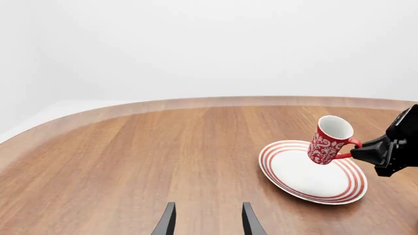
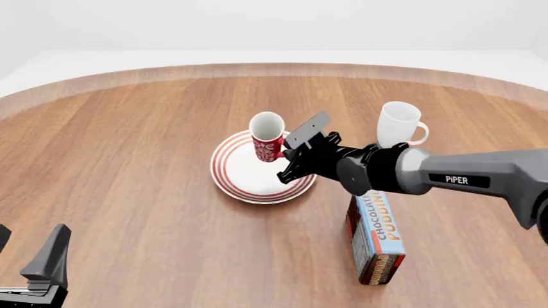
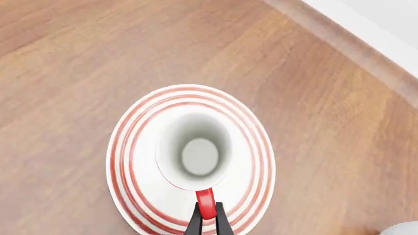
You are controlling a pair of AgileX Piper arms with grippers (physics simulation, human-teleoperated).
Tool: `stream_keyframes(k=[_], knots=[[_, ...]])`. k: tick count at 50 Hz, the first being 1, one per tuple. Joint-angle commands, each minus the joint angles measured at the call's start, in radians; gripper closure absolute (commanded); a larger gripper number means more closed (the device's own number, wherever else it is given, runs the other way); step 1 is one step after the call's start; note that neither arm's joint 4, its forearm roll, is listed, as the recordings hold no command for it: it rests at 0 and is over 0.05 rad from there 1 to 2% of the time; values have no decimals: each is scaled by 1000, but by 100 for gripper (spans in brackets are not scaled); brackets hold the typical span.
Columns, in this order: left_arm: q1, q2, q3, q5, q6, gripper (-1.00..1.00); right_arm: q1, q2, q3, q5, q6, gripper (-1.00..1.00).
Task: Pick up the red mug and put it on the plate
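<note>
- Right gripper (image 3: pixel 205 223): fingers pinched on the red mug (image 2: pixel 267 136) by its handle.
- Mug hangs tilted above the plate (image 2: pixel 235 183), centred over it.
- Left gripper (image 1: pixel 207 220): fingers parted, empty, well apart over the desk (image 2: pixel 128 160).

We see the red mug (image 2: pixel 267 138), white-patterned outside and white inside, mouth up and slightly tilted over the plate (image 2: pixel 242 181), handle toward the right arm. The plate, round and white with red rings at its rim, lies flat mid-surface.
</note>
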Motion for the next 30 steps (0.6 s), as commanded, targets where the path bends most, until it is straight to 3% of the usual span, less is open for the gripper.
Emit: stream_keyframes(k=[1,30], knots=[[0,0,0,0,0,-100,-10,43,-42,-7,10,100],[0,0,0,0,0,-100,-20,134,-113,-11,13,100]])
